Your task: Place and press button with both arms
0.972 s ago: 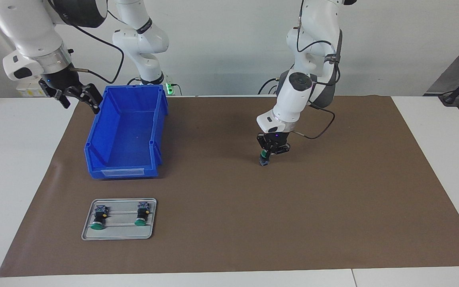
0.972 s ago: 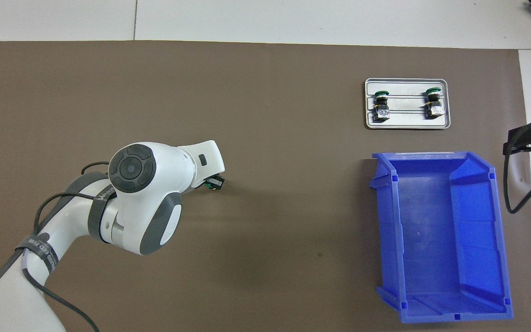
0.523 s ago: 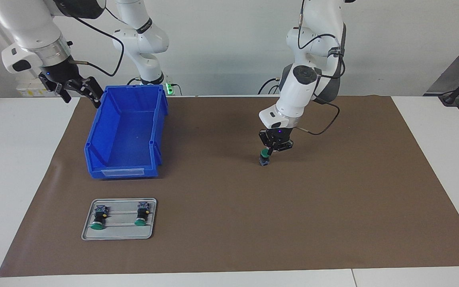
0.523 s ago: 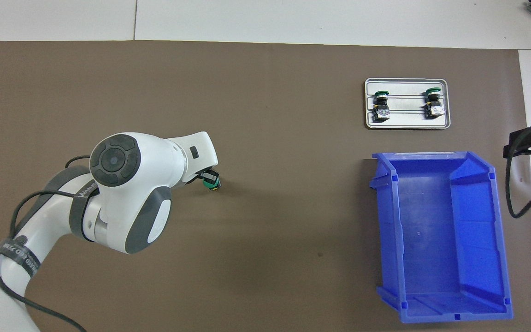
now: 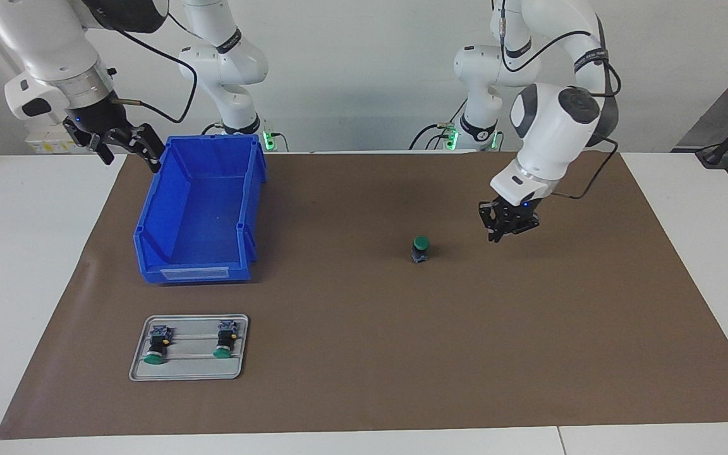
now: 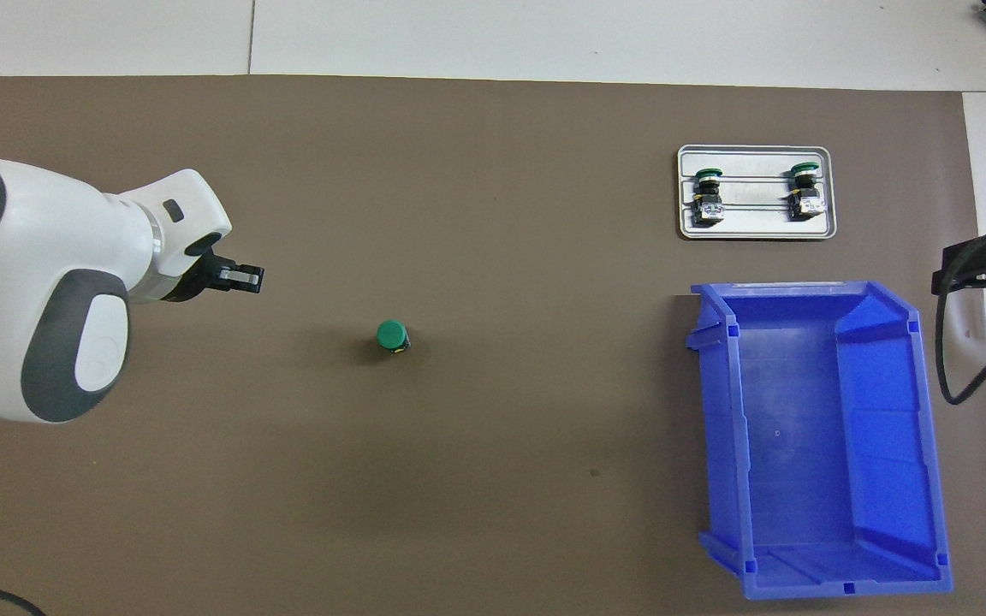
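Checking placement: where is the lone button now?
The button stands upright on the mat mid-table, between the bin and the left gripper, touching neither.

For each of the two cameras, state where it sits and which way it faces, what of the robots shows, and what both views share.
Facing view: high across the table, looking at the robots; both arms show in part, left gripper over the mat, right gripper by the blue bin.
Overhead view: above the robots' end, looking steeply down; the left arm's wrist and the right gripper's tip show.
Shared: the button standing on the mat, bin, and tray with two buttons.
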{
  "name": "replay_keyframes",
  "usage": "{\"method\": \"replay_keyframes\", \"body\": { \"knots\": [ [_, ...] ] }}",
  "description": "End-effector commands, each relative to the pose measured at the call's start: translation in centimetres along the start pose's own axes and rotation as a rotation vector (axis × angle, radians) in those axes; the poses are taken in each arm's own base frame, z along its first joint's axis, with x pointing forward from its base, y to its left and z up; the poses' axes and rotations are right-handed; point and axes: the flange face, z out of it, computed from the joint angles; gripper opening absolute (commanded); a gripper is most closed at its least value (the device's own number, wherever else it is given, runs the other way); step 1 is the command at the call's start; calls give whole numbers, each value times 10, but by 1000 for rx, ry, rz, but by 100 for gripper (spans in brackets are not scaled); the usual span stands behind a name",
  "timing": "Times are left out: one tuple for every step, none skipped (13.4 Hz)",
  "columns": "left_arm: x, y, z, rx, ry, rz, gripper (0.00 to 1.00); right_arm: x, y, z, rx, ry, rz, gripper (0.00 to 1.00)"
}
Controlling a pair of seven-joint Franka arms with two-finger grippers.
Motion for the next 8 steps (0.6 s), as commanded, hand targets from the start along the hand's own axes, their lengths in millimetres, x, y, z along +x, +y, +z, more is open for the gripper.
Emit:
{"method": "replay_keyframes", "body": {
  "knots": [
    [-8, -29, -43, 23, 17, -54, 100, -6, 0, 0, 12, 16, -2, 100],
    [-10, -39, -59, 25, 21, -72, 100, -6, 0, 0, 9, 17, -3, 100],
    [-9, -48, -78, 32, 27, -83, 100, -6, -1, 0, 9, 17, 1, 100],
    [-6, -53, -99, 46, 24, -77, 100, -6, -2, 0, 9, 17, 27, 100],
    [-2, -54, -118, 69, 21, -62, 100, -6, -3, -1, 10, 20, 39, 100],
    [0, -53, -137, 93, 16, -52, 100, -7, -5, 0, 9, 17, 32, 100],
    [1, -52, -155, 101, 18, -49, 100, -7, -5, -1, 9, 18, 27, 100],
    [3, -50, -166, 100, 13, -47, 100, -7, -6, -1, 11, 21, 20, 100]
  ]
}}
